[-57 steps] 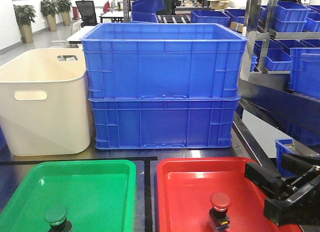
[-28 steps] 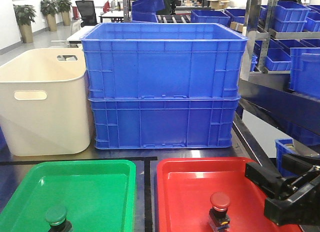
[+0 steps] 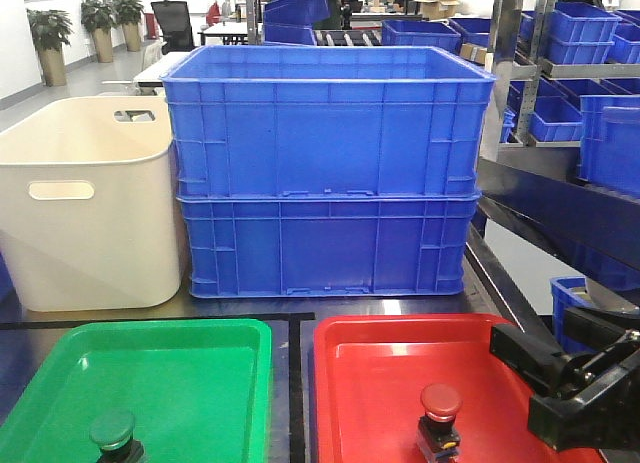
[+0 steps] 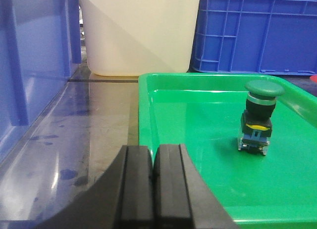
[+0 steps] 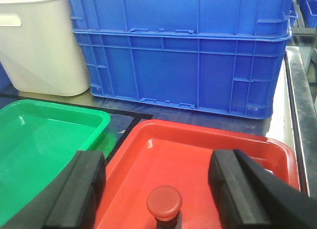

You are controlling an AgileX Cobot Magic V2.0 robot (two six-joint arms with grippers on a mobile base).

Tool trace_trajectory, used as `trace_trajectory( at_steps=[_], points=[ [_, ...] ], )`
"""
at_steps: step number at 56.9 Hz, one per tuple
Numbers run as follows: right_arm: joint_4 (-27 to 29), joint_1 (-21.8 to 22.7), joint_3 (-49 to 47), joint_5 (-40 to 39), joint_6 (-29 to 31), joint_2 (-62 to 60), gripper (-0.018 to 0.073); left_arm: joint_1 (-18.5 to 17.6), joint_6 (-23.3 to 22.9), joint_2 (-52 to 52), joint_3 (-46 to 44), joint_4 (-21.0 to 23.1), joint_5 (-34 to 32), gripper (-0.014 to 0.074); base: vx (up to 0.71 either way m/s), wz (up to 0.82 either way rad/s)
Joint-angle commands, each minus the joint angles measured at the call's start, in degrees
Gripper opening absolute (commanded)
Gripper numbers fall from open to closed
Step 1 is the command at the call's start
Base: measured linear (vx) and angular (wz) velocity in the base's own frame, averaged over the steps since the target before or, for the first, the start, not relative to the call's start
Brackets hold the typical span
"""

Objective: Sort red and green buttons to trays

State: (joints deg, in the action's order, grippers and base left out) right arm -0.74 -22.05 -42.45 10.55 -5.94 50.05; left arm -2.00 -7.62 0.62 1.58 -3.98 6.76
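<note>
My right gripper [image 5: 157,192] gapes wide around the red dome-capped push button [image 5: 164,203] standing in the glossy red plastic tray [image 5: 198,155]; lifting carelessly could topple it. My left gripper [image 4: 153,182] is pinched empty.

front view, two wrist close-ups sharing trays [image 3: 290,383]

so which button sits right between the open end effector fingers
The red button in the red tray: the right end effector straddles it, fingers wide apart. The green button stands clear of the closed left end effector.
</note>
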Motion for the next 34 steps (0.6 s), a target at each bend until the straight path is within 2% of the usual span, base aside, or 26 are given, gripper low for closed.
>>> trace_trajectory(
  at_steps=[1,14,21,31,34],
  points=[
    [-0.1,0.1,-1.9,-4.7,0.4,-0.5,0.0489,0.0,0.1,0.8,-1.2,0.4,-4.7,-0.0007,0.00,0.00],
    [-0.1,0.1,-1.7,-4.7,0.4,-0.5,0.0489,0.0,0.1,0.8,-1.2,0.4,-4.7,-0.0006,0.00,0.00],
    [-0.1,0.3,-1.7,-1.9,1.0,-5.4,0.0469,0.0,0.1,0.8,-1.2,0.4,-4.7,-0.0006,0.00,0.00],
    [0.7,4.9,-1.3,9.3,5.2,-15.1,0.0374,0.0,0.1,0.8,-1.2,0.4,-4.7,-0.0006,0.00,0.00],
    [2.1,7.2,1.0,8.9,6.8,-17.9,0.0333,0.0,0.1,0.8,-1.2,0.4,-4.7,-0.0006,0.00,0.00]
  ],
)
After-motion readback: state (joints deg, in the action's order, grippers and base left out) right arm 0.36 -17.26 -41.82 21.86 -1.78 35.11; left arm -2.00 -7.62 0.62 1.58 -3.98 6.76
